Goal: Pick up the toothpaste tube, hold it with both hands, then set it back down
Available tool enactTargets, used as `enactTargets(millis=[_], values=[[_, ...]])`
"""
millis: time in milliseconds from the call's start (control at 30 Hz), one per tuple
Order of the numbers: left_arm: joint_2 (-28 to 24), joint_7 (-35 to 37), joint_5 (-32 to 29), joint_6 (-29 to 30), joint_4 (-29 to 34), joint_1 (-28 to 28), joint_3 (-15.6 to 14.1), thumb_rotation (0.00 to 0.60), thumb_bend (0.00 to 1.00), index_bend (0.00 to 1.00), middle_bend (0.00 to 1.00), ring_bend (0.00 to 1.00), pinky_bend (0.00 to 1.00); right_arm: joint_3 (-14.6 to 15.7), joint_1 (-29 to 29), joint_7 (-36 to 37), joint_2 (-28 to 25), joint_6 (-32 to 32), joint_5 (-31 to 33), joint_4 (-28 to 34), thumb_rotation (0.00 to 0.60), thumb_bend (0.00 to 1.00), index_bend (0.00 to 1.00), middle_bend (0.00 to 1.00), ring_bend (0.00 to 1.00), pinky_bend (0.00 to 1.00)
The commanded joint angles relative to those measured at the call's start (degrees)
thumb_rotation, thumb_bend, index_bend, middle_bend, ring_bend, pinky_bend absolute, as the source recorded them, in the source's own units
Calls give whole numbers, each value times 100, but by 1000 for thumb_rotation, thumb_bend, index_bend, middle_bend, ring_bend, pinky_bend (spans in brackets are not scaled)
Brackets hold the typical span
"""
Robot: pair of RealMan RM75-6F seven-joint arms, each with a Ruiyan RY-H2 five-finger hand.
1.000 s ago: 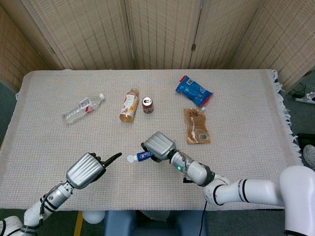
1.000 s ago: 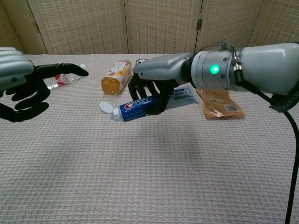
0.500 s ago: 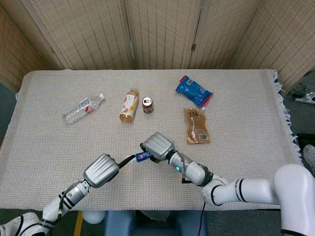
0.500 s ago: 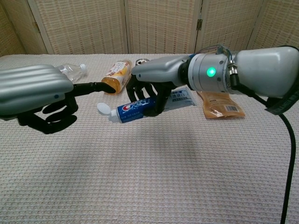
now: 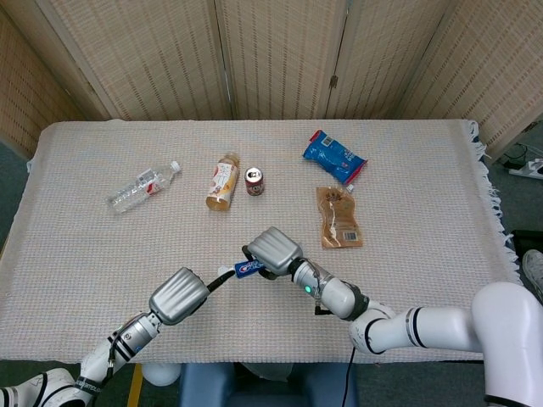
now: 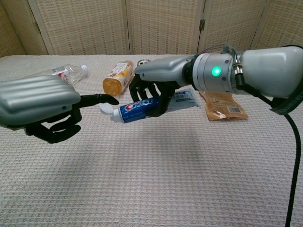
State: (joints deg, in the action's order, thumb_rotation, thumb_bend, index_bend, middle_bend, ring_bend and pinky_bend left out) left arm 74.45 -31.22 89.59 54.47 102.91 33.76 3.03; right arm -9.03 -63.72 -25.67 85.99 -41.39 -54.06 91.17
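The blue and white toothpaste tube (image 5: 249, 268) (image 6: 142, 108) hangs lengthwise just above the cloth, its white cap (image 6: 105, 109) pointing to the left. My right hand (image 5: 273, 250) (image 6: 158, 80) grips the tube's body from above, its dark fingers wrapped around it. My left hand (image 5: 178, 295) (image 6: 40, 101) is close on the left. One of its fingers stretches out to the cap end and lies at or just over the cap. Its other fingers are curled underneath and hold nothing.
Further back on the beige cloth lie a clear water bottle (image 5: 142, 186) (image 6: 64, 72), an amber drink bottle (image 5: 223, 181) (image 6: 117, 78), a small can (image 5: 254, 181), a blue snack bag (image 5: 334, 156) and a brown pouch (image 5: 340, 218) (image 6: 222, 108).
My left hand has moved right, from well clear of the tube until its outstretched finger reaches the cap. The right hand has kept the tube almost still.
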Motion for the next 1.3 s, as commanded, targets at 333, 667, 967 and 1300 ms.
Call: enactTargets(millis=[333, 667, 967, 1300], values=[[-115, 240, -97, 200, -66, -75, -148, 600, 640, 108, 856, 789, 786, -80, 218, 754, -183, -94, -608, 67, 600, 705, 821, 696, 722, 562], [-160, 664, -140, 276, -30, -87, -221, 600, 640, 105, 856, 788, 786, -162, 465, 1572, -187, -258, -1173, -42, 600, 708, 831, 702, 730, 566], [-334, 1616, -74, 610, 112, -161, -145, 600, 638, 88, 796, 709, 781, -185, 775, 2473, -88, -504, -1616, -280, 600, 707, 830, 702, 729, 566], [-825, 4430, 44, 1524, 238, -438, 180, 589, 243, 70, 268, 208, 253, -69, 1271, 3891, 274, -1086, -2310, -572, 600, 707, 830, 702, 730, 566]])
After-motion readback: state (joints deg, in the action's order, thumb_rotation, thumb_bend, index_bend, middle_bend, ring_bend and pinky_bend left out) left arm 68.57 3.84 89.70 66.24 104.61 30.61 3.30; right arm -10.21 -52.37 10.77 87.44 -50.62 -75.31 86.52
